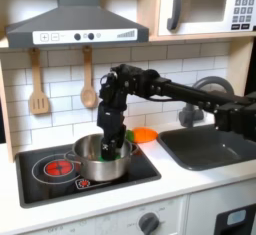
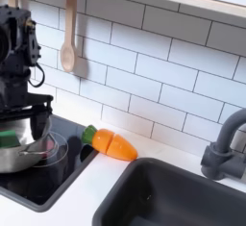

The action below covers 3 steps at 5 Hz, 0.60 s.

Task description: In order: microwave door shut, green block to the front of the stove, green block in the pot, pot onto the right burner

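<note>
In the first exterior view the pot (image 1: 103,157) sits on the stove (image 1: 40,182), over the burner on the first exterior view's right, and the gripper (image 1: 114,142) reaches down into it. The second exterior view shows the green block (image 2: 9,138) in the pot just below the fingers; whether they clench it cannot be told. An orange toy carrot (image 2: 114,144) lies beyond. Farthest, the microwave door (image 1: 199,8) stands closed; the keypad writing is unreadable.

Gripper (image 1: 113,144) down inside pot (image 1: 101,159), jaw state unclear. Pot sits on stove (image 1: 45,181), right burner side. Microwave door (image 1: 197,7) shut.
</note>
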{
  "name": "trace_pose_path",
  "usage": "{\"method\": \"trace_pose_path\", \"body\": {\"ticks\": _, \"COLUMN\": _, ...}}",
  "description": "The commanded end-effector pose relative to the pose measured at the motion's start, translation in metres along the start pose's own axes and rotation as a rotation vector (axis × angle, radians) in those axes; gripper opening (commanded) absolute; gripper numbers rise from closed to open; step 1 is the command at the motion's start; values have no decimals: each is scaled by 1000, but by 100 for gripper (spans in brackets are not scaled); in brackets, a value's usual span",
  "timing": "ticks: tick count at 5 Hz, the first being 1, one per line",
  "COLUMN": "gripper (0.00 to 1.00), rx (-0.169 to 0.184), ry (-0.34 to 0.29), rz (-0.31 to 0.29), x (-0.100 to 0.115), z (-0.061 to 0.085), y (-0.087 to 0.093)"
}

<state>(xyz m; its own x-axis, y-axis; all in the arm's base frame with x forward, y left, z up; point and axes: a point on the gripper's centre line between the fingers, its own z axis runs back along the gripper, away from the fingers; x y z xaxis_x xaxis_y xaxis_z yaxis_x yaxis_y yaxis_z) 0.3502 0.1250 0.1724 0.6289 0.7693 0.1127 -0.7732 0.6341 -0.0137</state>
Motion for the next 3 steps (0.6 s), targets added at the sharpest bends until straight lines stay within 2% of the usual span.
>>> {"method": "trace_pose_path", "body": {"ticks": 1, "gripper": 100, "rx": -13, "ry": -25, "rz": 15, "x": 3, "z": 3, "y": -1}}
{"method": "trace_pose_path", "body": {"ticks": 3, "gripper": 100, "rx": -13, "ry": -15, "rz": 15, "x": 5, "z": 0, "y": -4}}
